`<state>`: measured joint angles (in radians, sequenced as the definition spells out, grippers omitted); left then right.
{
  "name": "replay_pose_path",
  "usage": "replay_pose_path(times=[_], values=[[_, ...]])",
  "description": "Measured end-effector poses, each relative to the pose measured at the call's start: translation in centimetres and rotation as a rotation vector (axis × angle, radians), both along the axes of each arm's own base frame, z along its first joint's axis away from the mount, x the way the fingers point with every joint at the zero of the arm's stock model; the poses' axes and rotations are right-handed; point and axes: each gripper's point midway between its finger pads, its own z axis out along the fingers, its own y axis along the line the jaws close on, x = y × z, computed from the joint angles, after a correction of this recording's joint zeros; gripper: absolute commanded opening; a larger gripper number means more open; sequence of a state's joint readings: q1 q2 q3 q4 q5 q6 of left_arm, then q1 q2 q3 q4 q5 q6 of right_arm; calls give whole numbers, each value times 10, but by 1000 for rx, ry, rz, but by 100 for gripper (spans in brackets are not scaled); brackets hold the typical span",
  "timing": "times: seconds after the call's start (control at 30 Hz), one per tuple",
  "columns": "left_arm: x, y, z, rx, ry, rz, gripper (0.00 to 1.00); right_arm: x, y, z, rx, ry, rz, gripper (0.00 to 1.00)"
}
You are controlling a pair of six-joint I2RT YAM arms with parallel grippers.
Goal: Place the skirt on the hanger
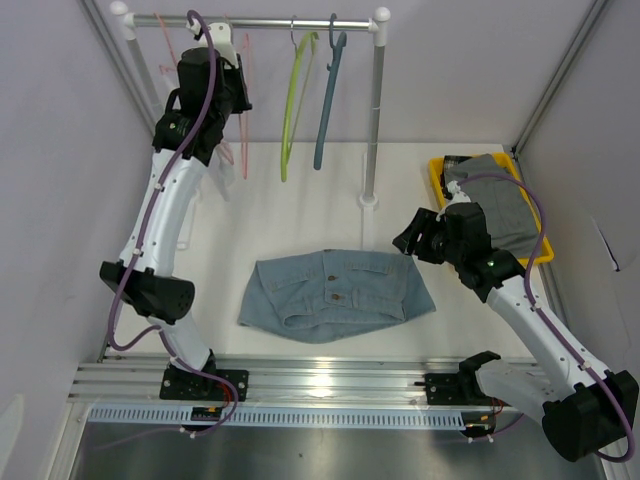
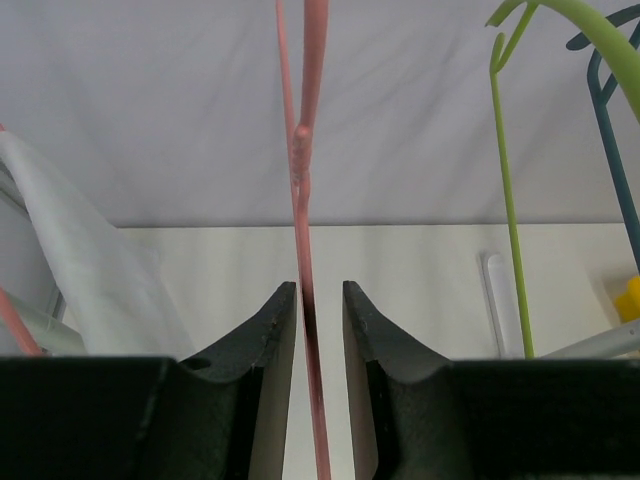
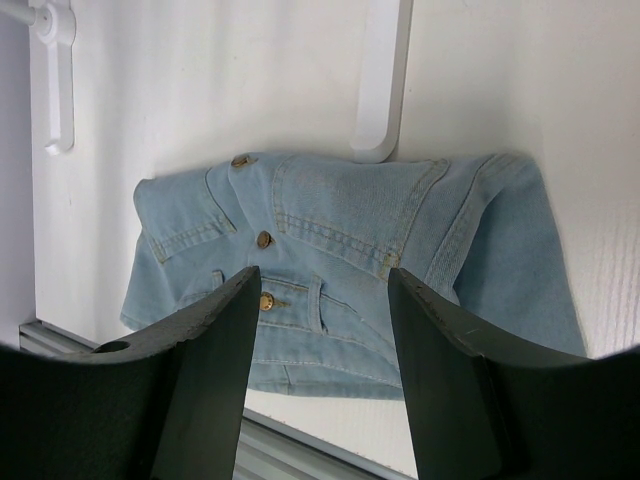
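Tabletop [image 1: 300, 210] is showing white across the cell, and you are seeing every item resting on it or standing over it. At its far side, the clothes rack [image 1: 372, 120] is standing upright, with its horizontal rail running across the top of the overhead view. The left arm [image 1: 165, 215] is reaching up and away from you to that rail. The right arm [image 1: 535, 320] is bending inward toward the middle of the tabletop.

The skirt [image 1: 335, 292], in light-blue denim, is lying flat on the tabletop. It is sitting between the two arms, near the front edge and well apart from the rail, and it is not yet hanging on any hanger. At the far right, the yellow bin [image 1: 437, 175] is holding a grey garment [image 1: 505, 205].

Four hangers are hanging from the rail. Two pink hangers are at the left. The green hanger [image 1: 293, 110] and the blue hanger [image 1: 327, 100] are side by side nearer the right post.

The left end effector [image 2: 320, 290] is sitting narrow, with a thin bar of one pink hanger passing between its fingers. A slit of background is showing beside the bar, so the fingers are not yet clamping it. The right end effector [image 3: 322, 275] is standing wide and gripping nothing. It is hovering at the skirt's right edge. In the right wrist view, you are seeing the skirt's brass buttons [image 3: 263, 239] beneath its spread fingers.
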<state>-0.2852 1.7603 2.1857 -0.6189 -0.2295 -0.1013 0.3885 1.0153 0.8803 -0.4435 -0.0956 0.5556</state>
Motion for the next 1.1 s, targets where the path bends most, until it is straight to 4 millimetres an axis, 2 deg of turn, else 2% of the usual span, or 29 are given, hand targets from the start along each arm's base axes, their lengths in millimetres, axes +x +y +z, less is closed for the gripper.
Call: replay_pose_path(times=[0.3,0.4,0.43,0.47,0.53,0.8,0.93,1.1], values=[[7,-2,-14,15,30,2,29,1,-2,0,-6,-3,-2,59],[9,-2,-17,17,36,3,20,2,-4,0,-7,-4,-6,59],[10,-2,-18,18,41,6,6,2,-4,0,-7,-4,-6,59],[10,-2,-19,16,43,7,0,2,-4,0,-6,-3,-6,59],[11,-1,-19,24,46,14,0,2,-4,0,-4,-3,-6,59],[9,-1,-5,33,15,16,0,2,-5,0,-5,-4,0,59],[5,-1,10,23,-18,9,0,2,-5,0,-4,-4,1,59],[-9,1,32,12,-64,-10,0,2,-5,0,-4,-5,1,59]])
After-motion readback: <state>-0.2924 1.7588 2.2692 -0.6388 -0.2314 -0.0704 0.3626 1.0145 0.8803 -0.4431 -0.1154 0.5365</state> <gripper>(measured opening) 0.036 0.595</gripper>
